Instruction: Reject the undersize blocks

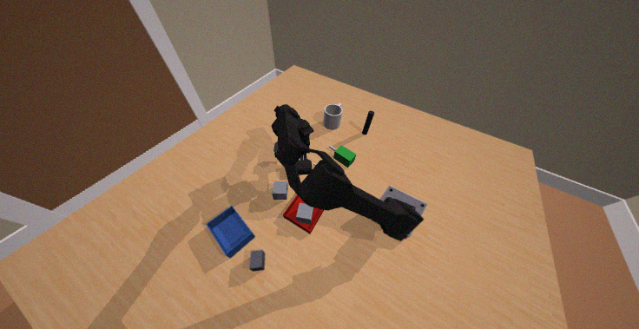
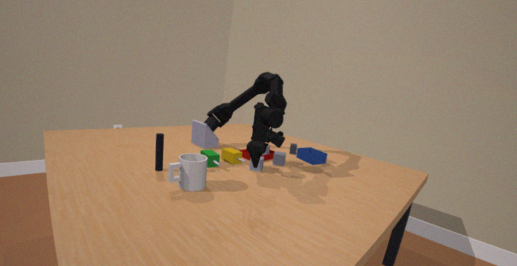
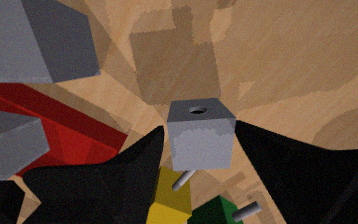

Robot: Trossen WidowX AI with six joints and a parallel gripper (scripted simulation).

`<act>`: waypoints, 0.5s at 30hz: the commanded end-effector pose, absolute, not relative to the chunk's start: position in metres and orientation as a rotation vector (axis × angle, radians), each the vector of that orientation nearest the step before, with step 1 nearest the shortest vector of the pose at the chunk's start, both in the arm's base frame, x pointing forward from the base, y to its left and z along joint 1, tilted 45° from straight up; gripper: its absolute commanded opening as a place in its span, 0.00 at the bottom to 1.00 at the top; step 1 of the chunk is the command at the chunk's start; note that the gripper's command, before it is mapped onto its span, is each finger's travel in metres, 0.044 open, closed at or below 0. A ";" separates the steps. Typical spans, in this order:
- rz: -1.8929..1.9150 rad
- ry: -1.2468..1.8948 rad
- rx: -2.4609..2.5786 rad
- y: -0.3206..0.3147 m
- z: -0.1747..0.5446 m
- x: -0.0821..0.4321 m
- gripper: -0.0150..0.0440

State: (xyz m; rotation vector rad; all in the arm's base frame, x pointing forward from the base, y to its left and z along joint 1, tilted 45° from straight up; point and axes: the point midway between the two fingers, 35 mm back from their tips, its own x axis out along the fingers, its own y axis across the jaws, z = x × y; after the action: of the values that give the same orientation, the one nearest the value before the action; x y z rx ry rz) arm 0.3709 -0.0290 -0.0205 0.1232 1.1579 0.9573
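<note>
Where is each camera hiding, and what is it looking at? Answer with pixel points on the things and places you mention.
Top: high above, looking steeply down at the wooden table point(image 1: 446, 259); shows the arm point(image 1: 330, 188) and its base.
Exterior: low beyond the white mug point(image 1: 331, 117) point(image 2: 192, 173), facing the arm point(image 2: 272, 102) from the front.
Wrist: on the arm, looking down past the gripper's fingers at a steel block point(image 3: 201, 145).
Top and exterior share the blue tray point(image 1: 230, 233) point(image 2: 311, 156).
</note>
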 end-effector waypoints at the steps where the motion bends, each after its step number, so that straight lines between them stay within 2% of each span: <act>1: 0.958 1.157 0.130 -0.023 -0.026 0.371 0.81; 6: 0.958 1.156 0.130 -0.020 -0.028 0.370 0.81; 10: 0.959 1.158 0.124 -0.022 -0.026 0.370 0.63; 15: 0.959 1.158 0.124 -0.022 -0.026 0.370 0.57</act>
State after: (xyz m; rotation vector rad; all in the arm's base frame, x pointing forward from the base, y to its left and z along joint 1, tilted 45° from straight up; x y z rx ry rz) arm 0.3702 -0.0220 -0.0264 0.1273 1.1589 0.9596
